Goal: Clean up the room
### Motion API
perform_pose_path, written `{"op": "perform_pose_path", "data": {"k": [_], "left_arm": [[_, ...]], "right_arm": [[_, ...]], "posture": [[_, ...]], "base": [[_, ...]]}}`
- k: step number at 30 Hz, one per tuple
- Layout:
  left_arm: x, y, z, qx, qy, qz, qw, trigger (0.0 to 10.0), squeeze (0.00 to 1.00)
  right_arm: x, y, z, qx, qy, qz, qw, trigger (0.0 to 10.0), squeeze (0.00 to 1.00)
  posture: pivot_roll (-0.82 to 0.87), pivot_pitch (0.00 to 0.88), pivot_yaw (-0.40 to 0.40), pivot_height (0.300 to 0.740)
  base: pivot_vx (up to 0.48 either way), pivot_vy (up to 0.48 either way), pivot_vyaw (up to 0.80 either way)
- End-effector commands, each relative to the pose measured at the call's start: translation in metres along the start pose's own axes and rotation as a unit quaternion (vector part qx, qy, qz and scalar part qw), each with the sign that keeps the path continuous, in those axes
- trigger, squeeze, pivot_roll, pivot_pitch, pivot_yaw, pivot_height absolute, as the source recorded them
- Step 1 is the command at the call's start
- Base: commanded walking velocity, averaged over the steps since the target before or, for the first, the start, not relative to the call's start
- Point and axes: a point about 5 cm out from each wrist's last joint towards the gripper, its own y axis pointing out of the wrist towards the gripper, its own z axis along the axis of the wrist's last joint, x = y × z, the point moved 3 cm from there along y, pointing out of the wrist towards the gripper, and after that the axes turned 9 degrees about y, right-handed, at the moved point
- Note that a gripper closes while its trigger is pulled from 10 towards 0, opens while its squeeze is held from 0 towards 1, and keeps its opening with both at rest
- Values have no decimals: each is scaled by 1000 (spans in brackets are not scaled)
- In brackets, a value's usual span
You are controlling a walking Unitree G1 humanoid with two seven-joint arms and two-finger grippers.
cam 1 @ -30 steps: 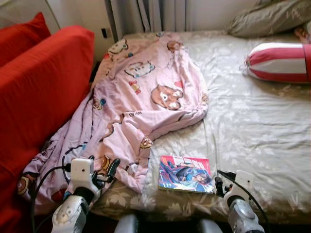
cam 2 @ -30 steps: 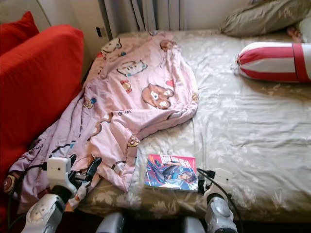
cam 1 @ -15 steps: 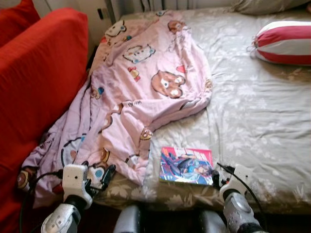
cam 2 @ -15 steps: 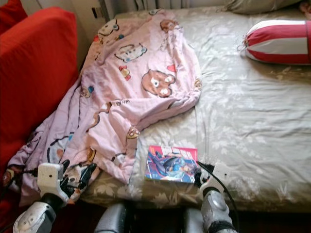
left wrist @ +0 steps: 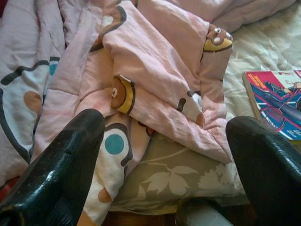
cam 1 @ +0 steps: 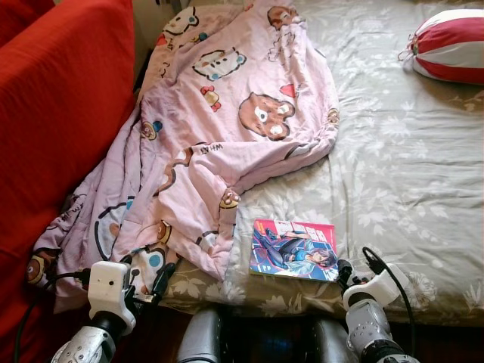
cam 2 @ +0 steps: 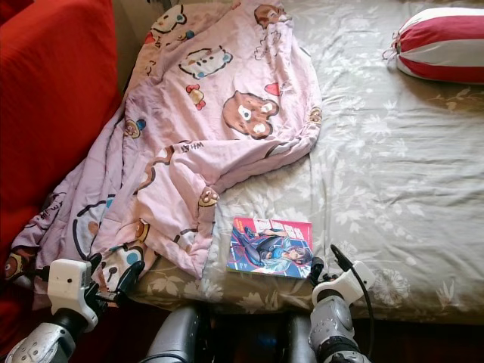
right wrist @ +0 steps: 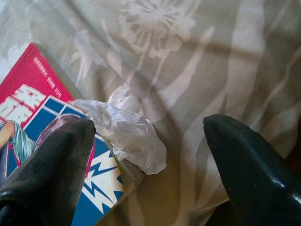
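**Head tilting down, both pincers arriving at the near bed edge**

Compared with a second ago, the view is dipping lower: the bed's far pillows are gone from frame, so the camera moved, not the clutter. The left pincer (cam 1: 144, 283) is hanging spread by the crumpled pink cartoon-print blanket (cam 1: 227, 128) at the near left. The right pincer (right wrist: 150, 155) is spread, framing a crumpled white tissue wad (right wrist: 127, 129) touching the near right corner of the red-and-blue comic book (cam 1: 293, 249) on the grey floral bedsheet (cam 1: 408, 174). Nothing gripped yet; the tissue looks like the likely first pick.
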Motion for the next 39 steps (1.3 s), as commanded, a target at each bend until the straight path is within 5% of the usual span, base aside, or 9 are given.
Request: {"op": "perform_pose_path", "data": {"k": [1,21,22,24,25,29,30,31,39], "left_arm": [[-4,-7,-1,-10,2,1,1000,10000,0],[-5,-18,-1,-23,15,-9,1000,10000,0],[-5,-18,-1,-23,15,-9,1000,10000,0],[-5,-18,-1,-23,15,-8,1000,10000,0],[-5,-18,-1,-23,15,-7,1000,10000,0],[-4,-19,-1,-23,15,-10,1000,10000,0],[-4,-19,-1,-23,15,-12,1000,10000,0],[-4,-19,-1,-23,15,-12,1000,10000,0],[-4,-19,-1,-23,15,-12,1000,10000,0]], "right_arm": [[7,-3,-13,-21,30,-15,999,10000,0],[-5,-1,-16,-31,126,-8,991,10000,0],[-5,0,-15,-27,129,-8,991,8196,0],[-5,0,-11,-14,139,-9,990,1804,0],[-5,1,-8,-6,144,-10,989,471,0],[-3,0,-9,-9,149,-20,989,2588,0],[-3,0,-9,-9,152,-20,988,5176,0],[-3,0,-9,-9,155,-21,988,10000,0],[-5,0,-13,-14,160,-23,987,10000,0]], "posture": [[197,298,102,650],[204,310,95,650],[205,310,95,650],[211,312,95,650],[211,312,95,650],[203,309,91,650],[205,308,91,650],[208,308,92,650],[210,307,91,650]], "base": [[0,0,0],[0,0,0],[0,0,0],[0,0,0],[0,0,0],[0,0,0],[0,0,0],[0,0,0],[0,0,0]]}}
